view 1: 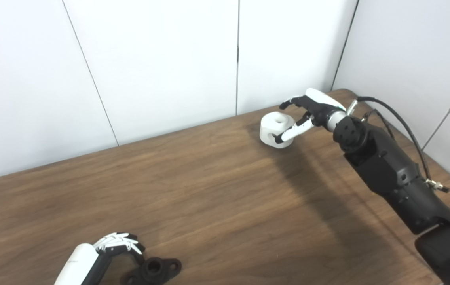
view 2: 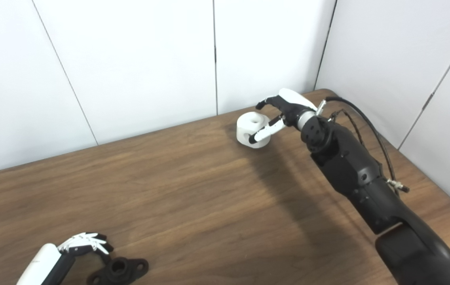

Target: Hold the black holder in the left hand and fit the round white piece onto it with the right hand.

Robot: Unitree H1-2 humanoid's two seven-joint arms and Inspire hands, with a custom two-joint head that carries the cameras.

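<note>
The right hand [view 1: 312, 107] reaches to the far side of the bench [view 1: 217, 186], at the white piece [view 1: 276, 129]. Its fingers [view 1: 290, 102] arch over the far side of the piece, and the thumb [view 1: 293, 132] lies against the near side, so the piece sits between them. The spread is wide, about the width of the piece. Whether they press on it or only touch it cannot be told. The piece rests on the bench, its holed top face up.

The holder [view 1: 154, 270] lies flat on the bench, well apart from the white piece, at the near edge. The left hand [view 1: 116, 245] is just beside it. Its fingers [view 1: 126, 239] are curled and close together, their tips at the holder's left end. Whether they grip it cannot be told.
</note>
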